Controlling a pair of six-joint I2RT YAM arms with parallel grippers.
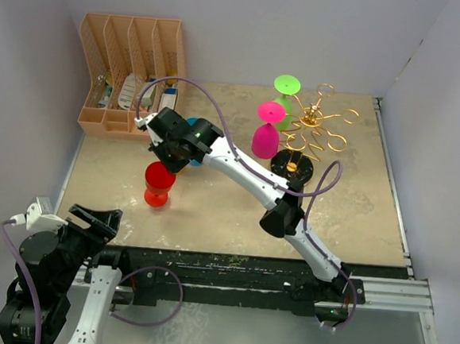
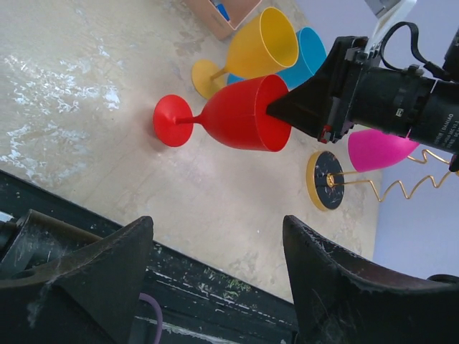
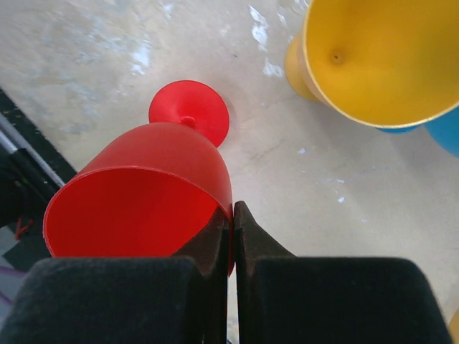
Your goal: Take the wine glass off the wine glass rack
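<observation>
Red wine glass [image 3: 136, 179]: looks light, stiff, slick plastic; thin rim gives the hold, right gripper [image 3: 232, 215] clamped on its wall there. Left gripper [image 2: 219, 272] jaws wide, holding nothing

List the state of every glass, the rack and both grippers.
red wine glass: upright, rim pinched
yellow glass: upright
blue glass: upright
pink glass: hanging inverted
green glass: hanging inverted
wine glass rack: standing, holds two glasses
right gripper: shut on red wine glass
left gripper: open, empty

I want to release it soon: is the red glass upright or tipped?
Upright: the red glass stands mouth up with its foot directly below, and the right gripper pinches its rim.
</observation>
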